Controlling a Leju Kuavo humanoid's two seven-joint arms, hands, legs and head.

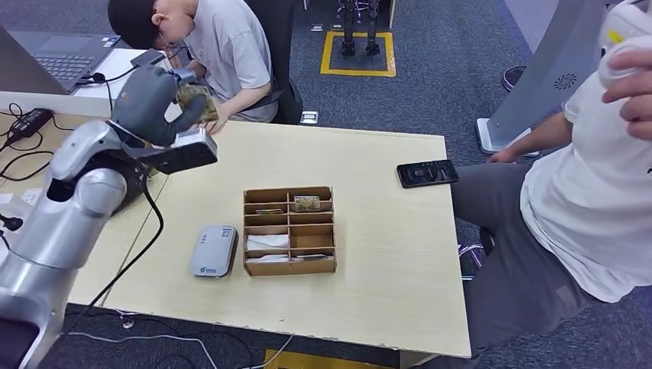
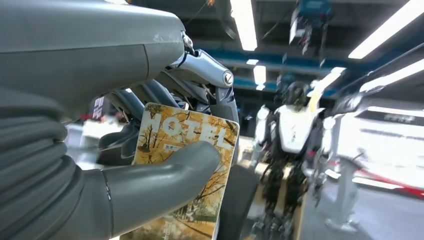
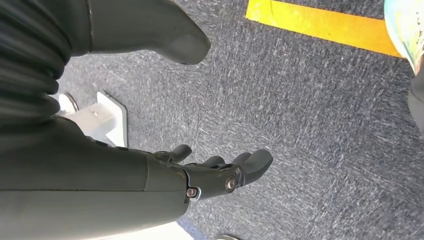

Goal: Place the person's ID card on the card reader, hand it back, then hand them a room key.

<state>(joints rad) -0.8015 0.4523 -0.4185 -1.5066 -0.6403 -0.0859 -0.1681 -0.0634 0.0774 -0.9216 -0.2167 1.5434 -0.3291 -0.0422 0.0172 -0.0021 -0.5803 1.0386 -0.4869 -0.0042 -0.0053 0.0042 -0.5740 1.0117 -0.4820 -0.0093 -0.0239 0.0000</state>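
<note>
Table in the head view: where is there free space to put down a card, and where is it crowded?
The table is bare between the cardboard organizer and the phone, along its near edge, and behind the organizer. It is crowded where the card reader lies close beside the organizer; the left robot hand, holding a hotel card, is raised over the far left corner.

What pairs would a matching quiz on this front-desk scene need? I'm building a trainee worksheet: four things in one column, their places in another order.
Things:
1. hotel card
2. card reader
3. phone
4. right hand

Places:
A. lying near the table's far right edge
B. hanging open over the grey carpet
C. pinched in the raised left hand
D. on the table, just left of the cardboard organizer

Pairs: 1-C, 2-D, 3-A, 4-B
</note>
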